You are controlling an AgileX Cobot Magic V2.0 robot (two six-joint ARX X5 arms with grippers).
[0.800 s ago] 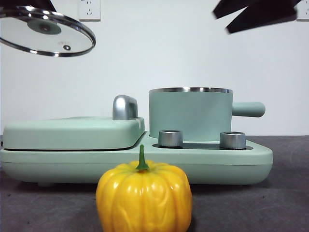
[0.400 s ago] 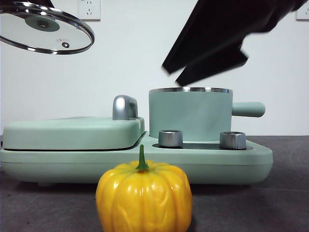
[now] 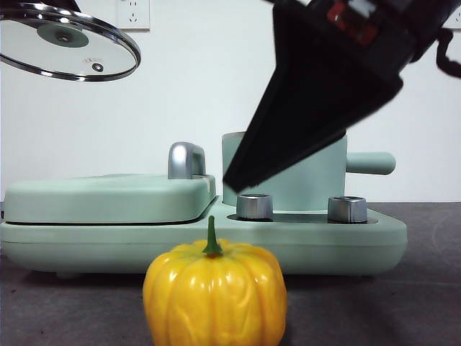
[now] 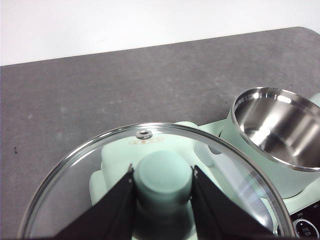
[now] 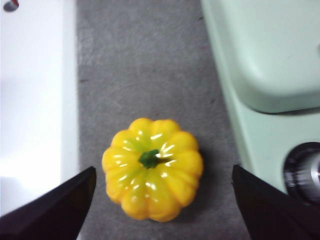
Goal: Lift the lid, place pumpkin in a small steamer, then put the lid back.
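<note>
The glass lid (image 3: 68, 43) with steel rim hangs high at the upper left of the front view. My left gripper (image 4: 162, 182) is shut on its mint-green knob (image 4: 164, 175). The small steamer (image 3: 317, 176) stands uncovered on the appliance; its steel inside shows in the left wrist view (image 4: 280, 130). The yellow-orange pumpkin (image 3: 215, 292) sits on the dark table in front of the appliance. My right gripper (image 5: 162, 200) is open wide above the pumpkin (image 5: 152, 167), one jaw on each side, apart from it. In the front view its dark jaw (image 3: 317, 94) hangs in front of the steamer.
The wide mint-green appliance base (image 3: 382, 241) has two silver knobs (image 3: 254, 206) and a flat griddle cover (image 3: 108, 198) with a chrome handle (image 3: 186, 160). A white surface (image 5: 35, 100) borders the table beside the pumpkin.
My right arm has come down from the upper right toward the pumpkin and now covers part of the steamer. The lid has stayed almost still, held high.
</note>
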